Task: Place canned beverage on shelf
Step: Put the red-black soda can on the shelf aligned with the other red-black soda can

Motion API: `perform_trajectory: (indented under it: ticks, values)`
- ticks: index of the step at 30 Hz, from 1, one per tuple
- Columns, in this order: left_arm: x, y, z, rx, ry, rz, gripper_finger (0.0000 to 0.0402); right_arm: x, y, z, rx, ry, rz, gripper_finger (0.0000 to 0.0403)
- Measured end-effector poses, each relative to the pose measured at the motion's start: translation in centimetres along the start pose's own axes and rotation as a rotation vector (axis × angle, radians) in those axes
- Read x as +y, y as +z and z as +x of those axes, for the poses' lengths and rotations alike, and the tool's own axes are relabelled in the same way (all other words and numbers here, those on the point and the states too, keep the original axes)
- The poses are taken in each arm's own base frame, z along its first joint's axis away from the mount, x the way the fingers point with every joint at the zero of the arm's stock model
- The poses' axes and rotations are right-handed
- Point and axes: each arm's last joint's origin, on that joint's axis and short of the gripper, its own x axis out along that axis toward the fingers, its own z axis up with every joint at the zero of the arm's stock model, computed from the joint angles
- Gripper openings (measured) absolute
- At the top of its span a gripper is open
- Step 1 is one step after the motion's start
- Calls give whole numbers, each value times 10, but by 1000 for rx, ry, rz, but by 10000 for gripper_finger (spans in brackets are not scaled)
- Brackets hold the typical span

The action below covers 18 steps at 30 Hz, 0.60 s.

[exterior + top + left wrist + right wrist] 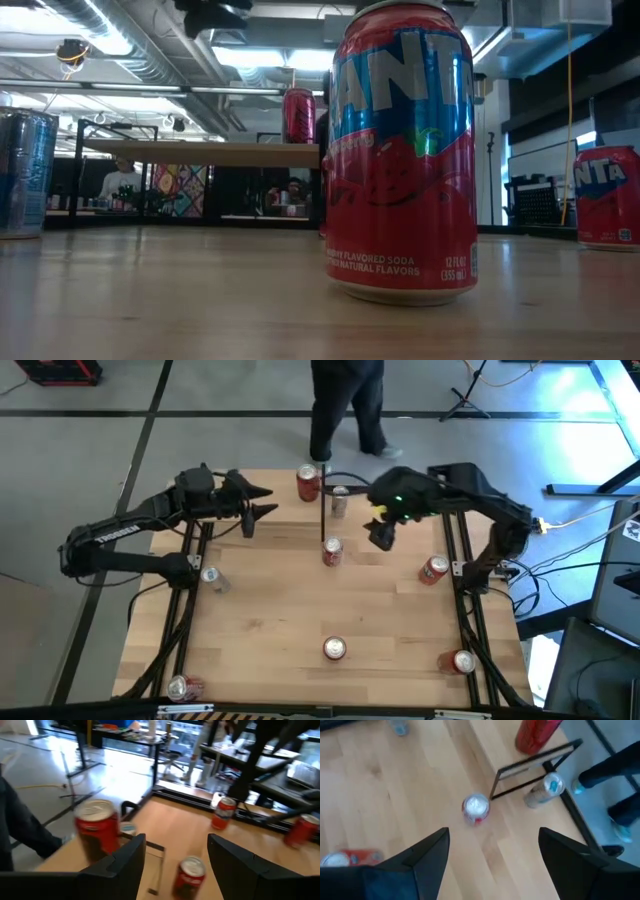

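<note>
The shelf, a light-wood board on thin black uprights, stands at the table's far left; the low view shows its board. A red can stands upright on it, and a pale can stands beside it. Another red can stands upright on the table just in front of the shelf. My left gripper is open and empty, above the shelf, in the air. My right gripper is open and empty, right of the table can, which shows below its fingers in the right wrist view.
More red cans are on the table: mid right, near right, near middle and near left. A silver can is at the left. A person stands beyond the far edge.
</note>
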Motion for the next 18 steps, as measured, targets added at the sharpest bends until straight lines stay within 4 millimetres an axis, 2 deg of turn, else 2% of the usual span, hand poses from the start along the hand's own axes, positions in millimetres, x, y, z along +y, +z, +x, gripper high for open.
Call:
perform_trajectory:
  ticks: [6, 13, 18]
  values:
    - [-19, -6, 10, 47, -88, -29, 209, 3, -42, -11, 54, 8, 0, 291]
    - [-39, -15, 23, 118, -151, -100, 209, 15, -103, -15, 168, 181, 13, 292]
    - [-48, -21, 32, 149, -141, -110, 209, 23, -135, -16, 279, 274, 61, 292]
